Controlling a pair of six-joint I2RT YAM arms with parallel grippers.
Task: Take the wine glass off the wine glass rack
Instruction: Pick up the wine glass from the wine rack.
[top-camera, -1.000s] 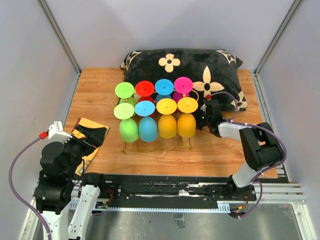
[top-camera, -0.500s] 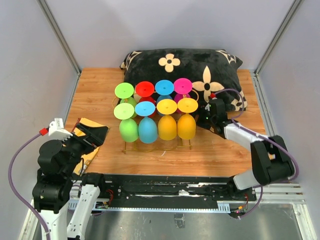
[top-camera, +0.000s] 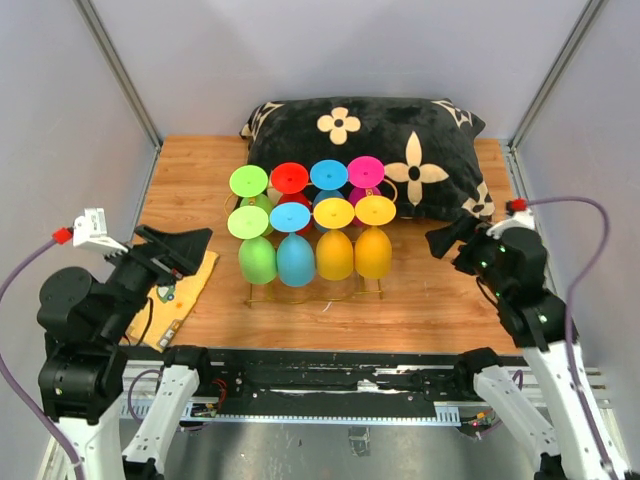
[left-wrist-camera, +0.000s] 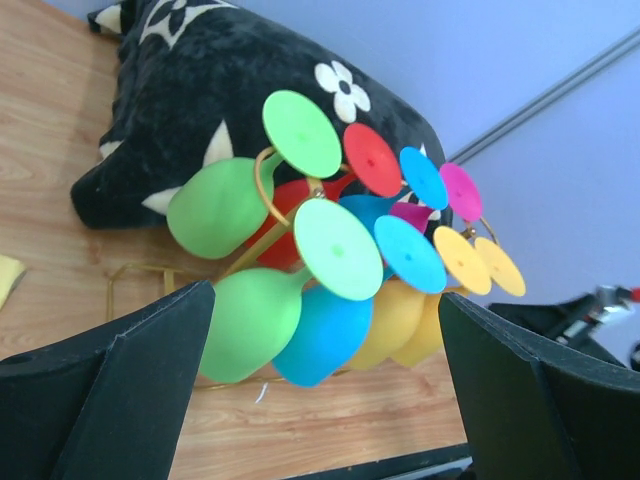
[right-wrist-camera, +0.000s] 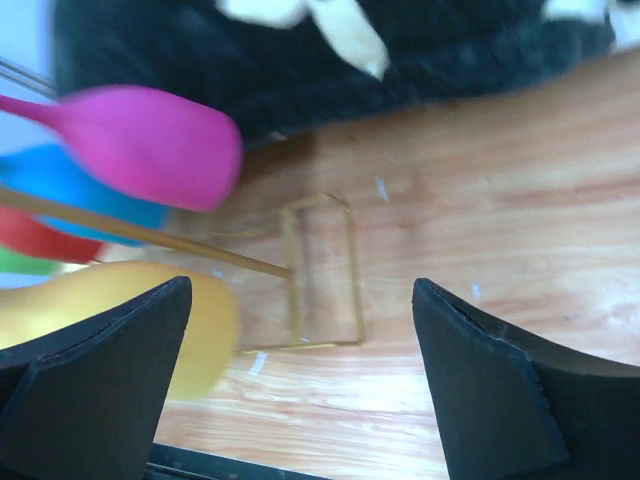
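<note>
Task's thing: the orange-yellow matte wine glass (top-camera: 373, 250) at the front right corner of the rack is probably the one to take, since it hangs closest to the right arm; its round foot sits on top and its bowl slants down toward the near edge
Where it sits: the thin gold wire wine glass rack (right-wrist-camera: 291, 290) stands mid-way across the light wooden surface (top-camera: 430, 300), just in front of the black plush pillow with cream flowers (top-camera: 400, 130); eight coloured glasses fill it in two rows and touch their neighbours
Weight and feel: the glass looks opaque and plastic-like, so probably light and hard to break; its smooth rounded bowl may slip under a shallow pinch
Rack: the slender wire probably weighs little; it may slide or tip if the foot drags on the rails
Where to hold: across the bowl just below the stem, from the free right side; the stem itself is hidden in the overhead view
Right hand (top-camera: 447, 236): spread wide and holding nothing, near the rack's right end but apart from it
Left hand (top-camera: 190, 248): also wide and empty, above the yellow cloth (top-camera: 185, 295), well apart from the rack
Risk: knocking the magenta glass (right-wrist-camera: 150, 145) hanging behind
</note>
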